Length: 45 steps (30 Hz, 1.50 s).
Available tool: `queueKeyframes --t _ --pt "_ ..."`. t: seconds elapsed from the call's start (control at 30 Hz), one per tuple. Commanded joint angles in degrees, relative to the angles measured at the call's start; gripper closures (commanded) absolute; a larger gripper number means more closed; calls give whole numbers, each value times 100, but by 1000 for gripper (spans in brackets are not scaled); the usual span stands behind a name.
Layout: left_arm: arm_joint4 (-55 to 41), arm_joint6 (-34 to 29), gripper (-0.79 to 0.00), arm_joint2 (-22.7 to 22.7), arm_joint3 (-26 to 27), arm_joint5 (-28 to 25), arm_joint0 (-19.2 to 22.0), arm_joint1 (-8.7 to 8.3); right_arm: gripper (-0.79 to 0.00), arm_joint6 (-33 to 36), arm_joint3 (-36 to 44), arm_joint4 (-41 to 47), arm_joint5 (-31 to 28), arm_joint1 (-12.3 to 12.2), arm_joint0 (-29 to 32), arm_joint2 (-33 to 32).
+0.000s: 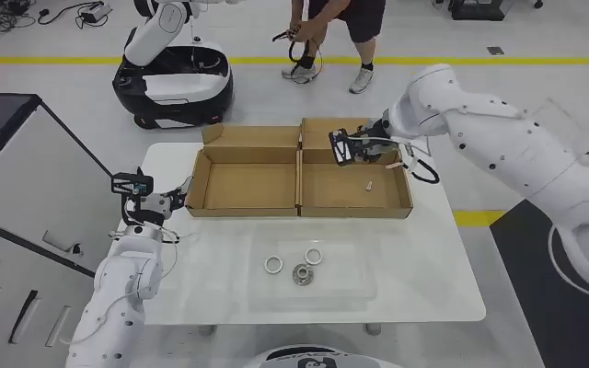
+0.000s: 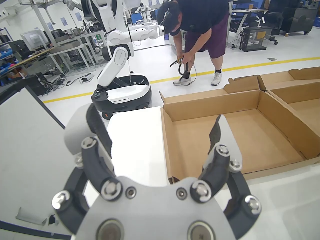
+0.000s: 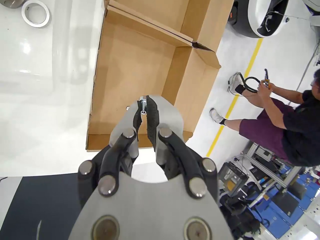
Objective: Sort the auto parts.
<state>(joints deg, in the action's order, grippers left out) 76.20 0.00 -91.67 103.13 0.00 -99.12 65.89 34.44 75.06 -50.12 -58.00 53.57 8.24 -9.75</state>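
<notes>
Sorting sits partway: right fingers (image 3: 152,117) pinch a bolt (image 3: 143,103) above the right box (image 1: 331,191), where one small part (image 1: 368,185) already lies — two rings (image 1: 273,265) and a flange (image 1: 301,273) wait on the desk (image 1: 414,276); left fingers (image 2: 215,132) hang open beside the left box (image 1: 248,189).

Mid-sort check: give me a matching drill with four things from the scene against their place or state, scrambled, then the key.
Things:
1. left end effector
2. right end effector
3. flanged hub
4. loose bolt

Place or state:
A. lying on the floor of the right box
B. open, beside the left box
C. on the table, next to two rings
D. shut on a second bolt, over the right box

Pairs: 1-B, 2-D, 3-C, 4-A
</notes>
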Motion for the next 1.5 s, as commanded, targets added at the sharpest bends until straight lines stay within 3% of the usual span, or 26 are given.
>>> queueKeyframes --t 0.0,0.53,0.77,0.9,1.03,1.47 --pt "0 0 -785 0 0 0 0 0 0 -3 6 -4 0 -5 -3 0" --pt "0 0 -785 0 0 0 0 0 0 -18 62 -136 163 12 77 -12" --pt "0 0 -785 0 0 0 0 0 0 1037 -165 -101 434 292 192 0" --pt "0 0 -785 0 0 0 0 0 0 1670 -531 203 486 591 252 0" --pt "0 0 -785 0 0 0 0 0 0 1859 -1021 -25 674 950 447 0" --pt "0 0 -785 0 0 0 0 0 0 1639 -3074 -978 453 2183 759 0"
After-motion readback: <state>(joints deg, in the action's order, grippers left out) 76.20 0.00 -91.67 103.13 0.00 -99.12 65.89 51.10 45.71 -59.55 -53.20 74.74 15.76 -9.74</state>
